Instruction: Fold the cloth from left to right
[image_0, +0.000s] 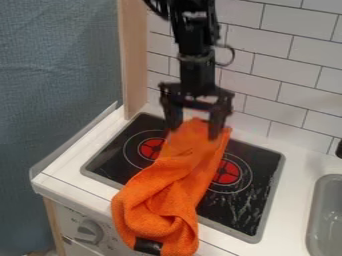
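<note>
Cloth (157, 187) across stovetop (257, 172), sink (316, 200) right, tiles (287, 75) behind

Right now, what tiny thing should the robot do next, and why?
Maybe gently close the gripper on the cloth, because its fingers stand apart around the cloth's far end, and the cloth lies bunched up, not neatly folded.

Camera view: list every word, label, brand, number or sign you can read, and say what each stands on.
No text can be read.
Stove front: small marks around the knob, too small to read.
Orange cloth: a black patch near its lower end, no lettering to be made out.
</note>
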